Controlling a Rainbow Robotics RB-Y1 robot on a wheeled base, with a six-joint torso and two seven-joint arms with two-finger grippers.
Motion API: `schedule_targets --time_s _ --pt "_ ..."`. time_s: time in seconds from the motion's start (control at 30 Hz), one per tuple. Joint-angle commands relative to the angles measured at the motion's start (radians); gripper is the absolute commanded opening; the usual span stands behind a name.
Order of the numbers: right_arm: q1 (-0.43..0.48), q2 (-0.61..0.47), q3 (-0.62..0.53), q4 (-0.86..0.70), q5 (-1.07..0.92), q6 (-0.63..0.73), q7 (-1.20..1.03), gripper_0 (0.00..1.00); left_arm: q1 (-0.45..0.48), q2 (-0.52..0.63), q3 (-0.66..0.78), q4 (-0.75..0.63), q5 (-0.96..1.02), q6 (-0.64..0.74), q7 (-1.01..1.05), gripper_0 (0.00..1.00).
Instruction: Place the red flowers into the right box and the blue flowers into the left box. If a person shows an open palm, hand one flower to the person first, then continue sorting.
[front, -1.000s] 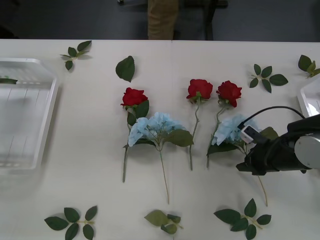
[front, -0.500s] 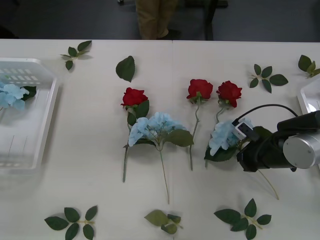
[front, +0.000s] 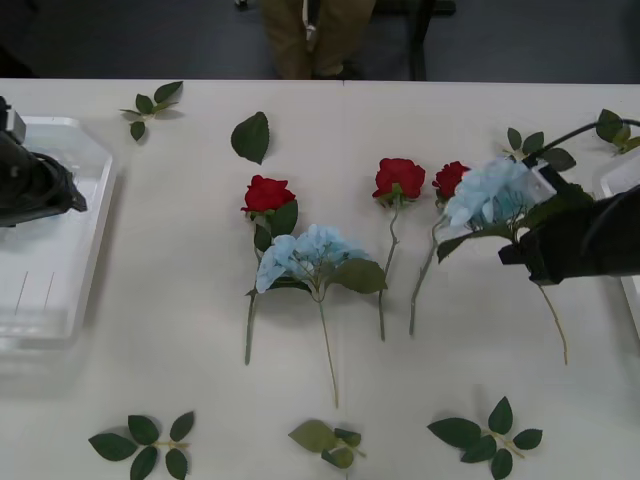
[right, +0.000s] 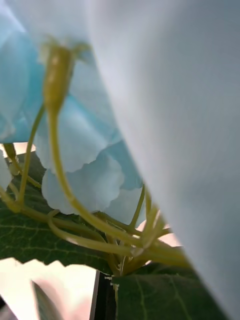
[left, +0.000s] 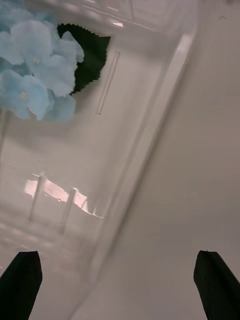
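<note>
**A:** Where is the blue flower (front: 492, 192) now?

**B:** Lifted off the table, pinched by its stem in the right gripper (front: 525, 255), bloom tilted toward the roses, stem trailing down toward the robot.

**A:** And its tray?

**B:** The left box (front: 60, 240) lies far across the table. The left gripper (front: 72, 198) hovers over it, black fingers (left: 20, 282) spread wide and empty, much nearer.

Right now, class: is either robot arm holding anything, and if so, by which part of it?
The right gripper holds a blue flower by the stem just below its head, lifted off the table. The left gripper, over the left box, holds nothing; its jaws are open.
</note>
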Motion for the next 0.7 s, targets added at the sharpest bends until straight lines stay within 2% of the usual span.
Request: schedule_targets --time_s 0.03,0.2,0.4,0.57,0.7 --pt "-0.118 0.016 -0.016 -0.03 -0.113 -0.065 -0.043 0.0 -0.135 -0.104 -0.1 -0.003 -0.033 0.016 -0.066 0.88" --pt "-0.203 0.151 0.024 -0.026 -0.198 -0.233 -0.155 0.0 -0.267 -0.243 -0.261 0.086 -0.077 0.016 -0.04 0.88" --pt "-0.273 0.307 0.079 -0.026 -0.214 -0.38 -0.295 0.0 -0.318 -0.391 -0.336 0.187 -0.142 -0.02 -0.032 0.89" --pt "-0.291 0.369 0.096 -0.026 -0.258 -0.418 -0.393 0.0 -0.341 -0.476 -0.399 0.262 -0.159 -0.073 -0.03 0.88" --pt "-0.292 0.372 0.102 -0.026 -0.275 -0.435 -0.399 0.0 -0.368 -0.498 -0.446 0.285 -0.168 -0.082 -0.03 0.88"
